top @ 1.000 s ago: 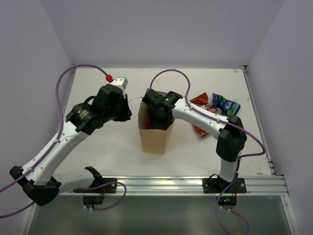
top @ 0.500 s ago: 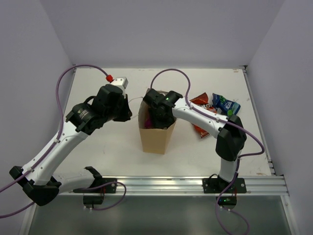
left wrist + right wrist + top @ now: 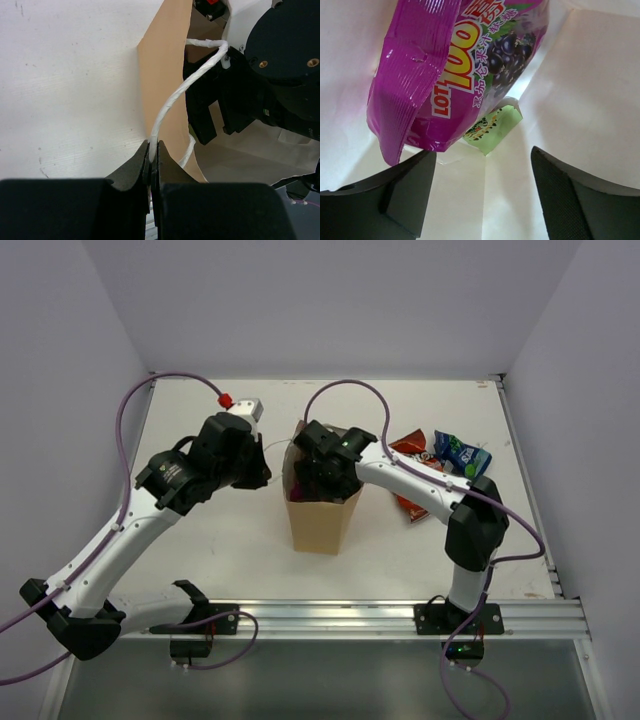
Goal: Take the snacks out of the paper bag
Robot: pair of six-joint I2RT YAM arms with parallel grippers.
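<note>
The tan paper bag (image 3: pixel 322 525) stands upright mid-table. My left gripper (image 3: pixel 264 471) is just left of its mouth, shut on the bag's white cord handle (image 3: pixel 172 100), which runs taut from the jaws (image 3: pixel 152 148) up to the bag wall (image 3: pixel 162 75). My right gripper (image 3: pixel 322 478) reaches down into the bag. It is open (image 3: pixel 482 185), with nothing between its fingers (image 3: pixel 405 190). Just ahead of them inside the bag lie a purple grape snack packet (image 3: pixel 445 65) and a small green packet (image 3: pixel 494 131). On the table to the right lie a red-orange chip bag (image 3: pixel 408 452) and a blue packet (image 3: pixel 460 453).
The right arm's black wrist (image 3: pixel 280 65) fills the bag mouth. White inner bag walls (image 3: pixel 580 90) close in around the right fingers. A metal rail (image 3: pixel 400 615) runs along the near table edge. White walls stand to the left, right and back.
My right gripper's jaws have spread wider inside the bag and its wrist has shifted slightly. The left gripper still pinches the handle in the same place.
</note>
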